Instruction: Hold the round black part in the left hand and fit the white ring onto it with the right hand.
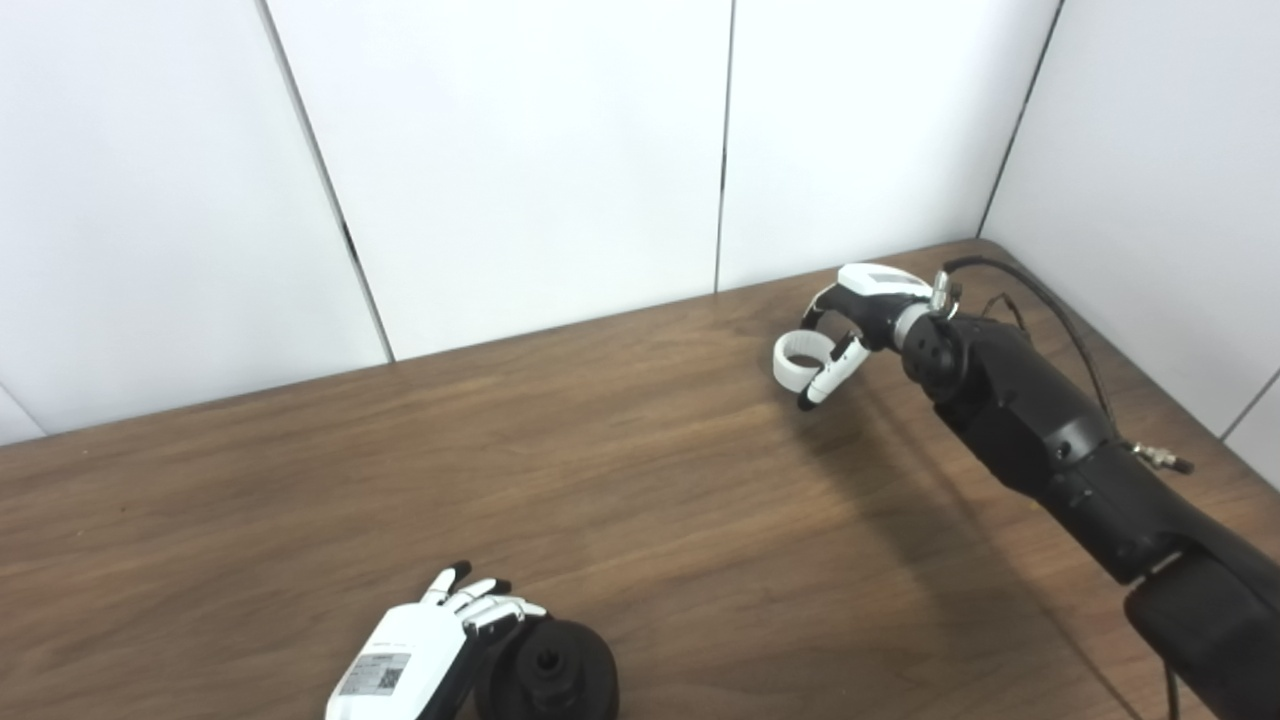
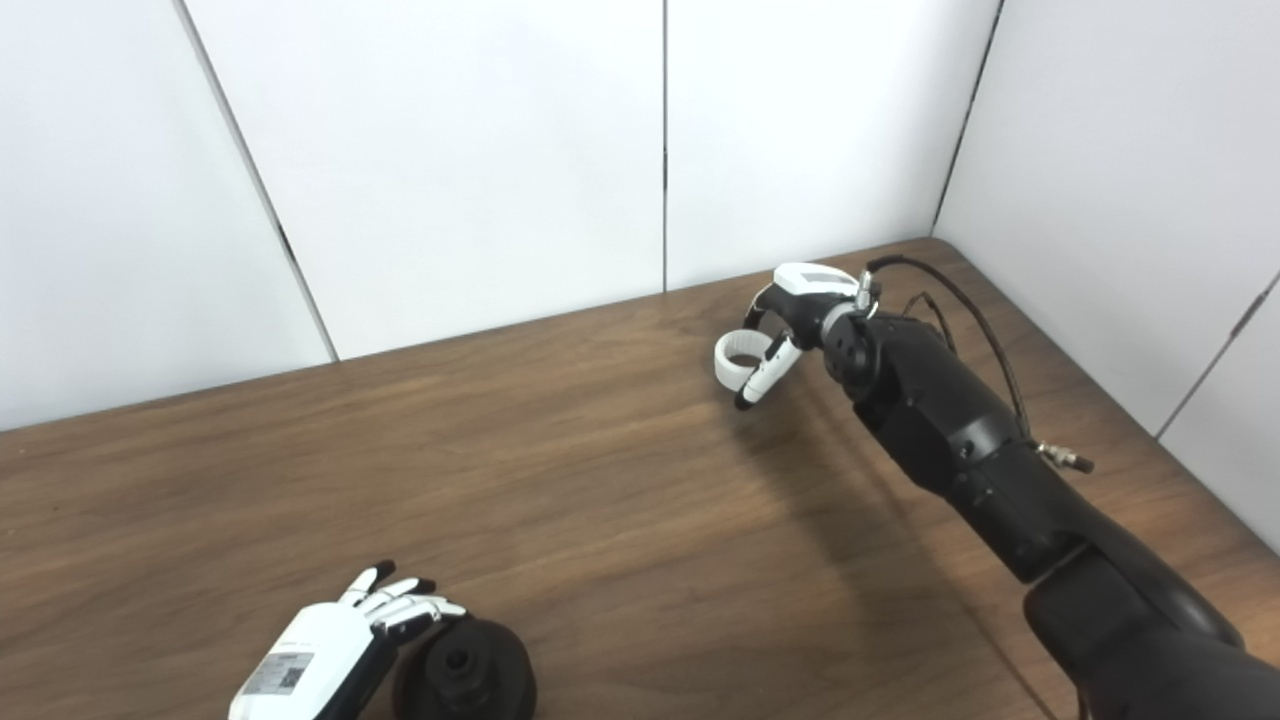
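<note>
Woodgrain surface: we see our right hand closing on a smooth white ring, far from the round black part our left hand cups.

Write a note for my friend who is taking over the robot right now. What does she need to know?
Left robot hand: at the near table edge, fingers against the round black plastic part; a firm grip cannot be confirmed.
Right robot hand: far across the brown wooden table, closing on the white plastic ring.
Done: ring is reached.
Left: grip the ring, bring it over to the black part and fit it on.
</note>
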Controlling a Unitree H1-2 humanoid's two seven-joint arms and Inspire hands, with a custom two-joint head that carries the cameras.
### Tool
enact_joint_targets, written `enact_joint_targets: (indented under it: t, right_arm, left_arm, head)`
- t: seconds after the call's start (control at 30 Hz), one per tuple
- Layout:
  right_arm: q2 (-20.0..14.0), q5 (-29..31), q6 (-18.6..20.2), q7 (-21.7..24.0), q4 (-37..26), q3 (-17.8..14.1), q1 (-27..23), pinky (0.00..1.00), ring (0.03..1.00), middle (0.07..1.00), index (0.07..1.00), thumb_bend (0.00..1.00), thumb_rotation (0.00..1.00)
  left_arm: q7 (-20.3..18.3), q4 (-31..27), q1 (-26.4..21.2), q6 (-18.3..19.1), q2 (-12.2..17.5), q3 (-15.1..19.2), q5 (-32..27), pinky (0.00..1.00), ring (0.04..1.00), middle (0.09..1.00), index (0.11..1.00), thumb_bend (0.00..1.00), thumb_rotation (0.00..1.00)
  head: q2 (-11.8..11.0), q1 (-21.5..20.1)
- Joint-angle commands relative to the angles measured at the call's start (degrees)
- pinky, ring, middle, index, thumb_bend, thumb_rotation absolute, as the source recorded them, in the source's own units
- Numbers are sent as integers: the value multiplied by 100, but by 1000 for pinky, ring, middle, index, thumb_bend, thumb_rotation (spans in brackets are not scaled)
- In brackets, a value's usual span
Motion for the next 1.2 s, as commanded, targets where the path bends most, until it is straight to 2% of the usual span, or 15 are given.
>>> enact_joint_targets:
  t: [0.0, 0.33, 0.57, 0.8, 0.97, 1.0, 1.03, 1.1, 1.17]
  right_arm:
    - [-105, -6, -61, -242, -99, -145, -246, 930, 969, 889, 686, 904, 294]
    - [-57, 100, -85, -392, -95, -179, -186, 923, 950, 850, 610, 868, 205]
    - [-13, 155, -53, -371, -96, -163, -189, 916, 943, 834, 574, 865, 190]
    - [29, 177, -58, -389, -137, -138, -135, 898, 925, 827, 562, 913, 194]
    - [48, 153, -130, -486, -109, -112, -106, 880, 919, 822, 545, 900, 179]
    - [50, 151, -143, -509, -101, -111, -103, 878, 915, 820, 511, 679, 159]
    - [56, 162, -172, -536, -84, -115, -97, 878, 913, 819, 500, 604, 153]
    - [46, 146, -240, -570, -53, -92, -93, 862, 886, 792, 487, 542, 140]
    - [13, 91, -316, -579, -5, -23, -99, 852, 867, 771, 484, 529, 136]
  left_arm:
    - [-257, 158, 161, 117, 164, -60, 358, 1000, 887, 782, 481, 526, 60]
    - [-272, 138, 166, 99, 185, -62, 391, 1000, 891, 785, 482, 526, 61]
    - [-272, 145, 138, 70, 205, -51, 389, 1000, 891, 785, 481, 526, 61]
    - [-261, 153, 129, 41, 221, -39, 343, 1000, 889, 782, 481, 526, 61]
    - [-285, 130, 131, 52, 232, -34, 351, 1000, 892, 785, 481, 526, 62]
    - [-297, 127, 129, 57, 233, -35, 350, 1000, 894, 787, 481, 526, 62]
    - [-306, 125, 128, 62, 234, -39, 363, 1000, 895, 788, 481, 526, 62]
    - [-302, 124, 124, 54, 238, -54, 414, 1000, 891, 787, 481, 526, 63]
    - [-310, 116, 135, 71, 225, -51, 392, 1000, 892, 788, 481, 526, 63]
  head:
    - [5, -5]
    - [45, 7]
    - [66, -4]
    - [92, -12]
    - [111, -29]
    - [111, -29]
    - [124, -30]
    - [136, -19]
    - [142, -12]
